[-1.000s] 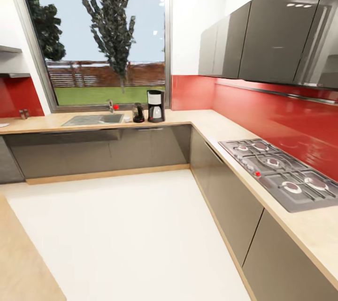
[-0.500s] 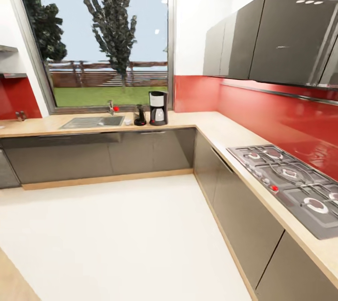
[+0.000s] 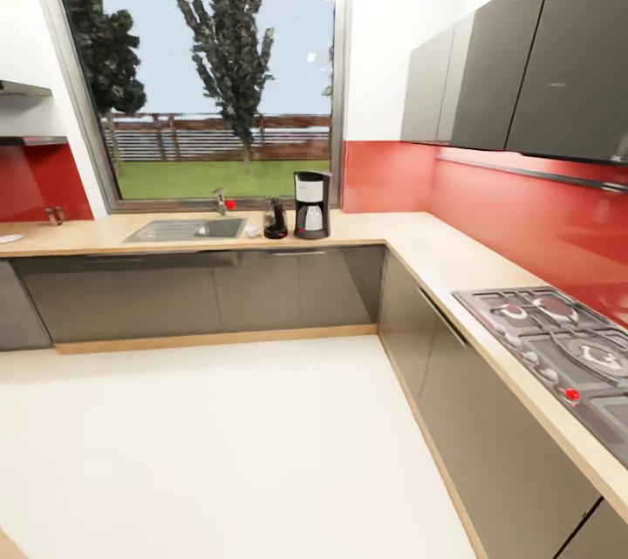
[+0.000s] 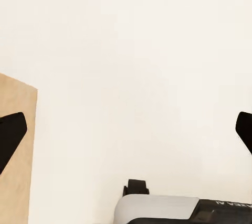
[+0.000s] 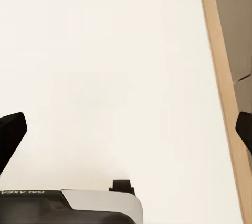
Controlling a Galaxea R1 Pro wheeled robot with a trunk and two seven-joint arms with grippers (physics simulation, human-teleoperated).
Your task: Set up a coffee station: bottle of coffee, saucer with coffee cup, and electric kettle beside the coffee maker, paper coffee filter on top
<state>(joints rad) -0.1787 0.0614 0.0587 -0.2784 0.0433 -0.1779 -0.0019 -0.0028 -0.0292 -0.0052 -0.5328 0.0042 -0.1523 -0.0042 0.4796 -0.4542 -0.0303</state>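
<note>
- Head view. The coffee maker point(image 3: 312, 205) stands on the countertop point(image 3: 410, 238) beneath the window point(image 3: 199, 75), with a small dark appliance, probably the electric kettle point(image 3: 276, 220) (too small to confirm), just beside it on the sink point(image 3: 185, 229) side. A small pale object lies between kettle and sink, unidentifiable at this size. The hob point(image 3: 563, 344) occupies the right-hand run of counter. Risk: with open floor point(image 3: 227, 446) between the robot and the counter, an approach skewed to the right could bring the base against the lower cabinets point(image 3: 484, 428); a fast arrival could jolt the coffee maker, which must remain in place. The bottle of coffee and its shelf cannot be located from here, so a wrong heading would cost time.

- Left wrist view. The left gripper point(image 4: 126, 134) faces the floor, its dark fingertips point(image 4: 10, 135) at opposite edges of the frame, jaws spread wide and holding nothing. A wooden edge point(image 4: 16, 156) lies near one fingertip; a swing of the arm might clip it.

- Right wrist view. The right gripper point(image 5: 126, 132) also points downward, jaws wide apart and empty, over the floor beside a wooden plinth point(image 5: 223, 82). The arm appears lowered at the robot's side, near the cabinet base.
</note>
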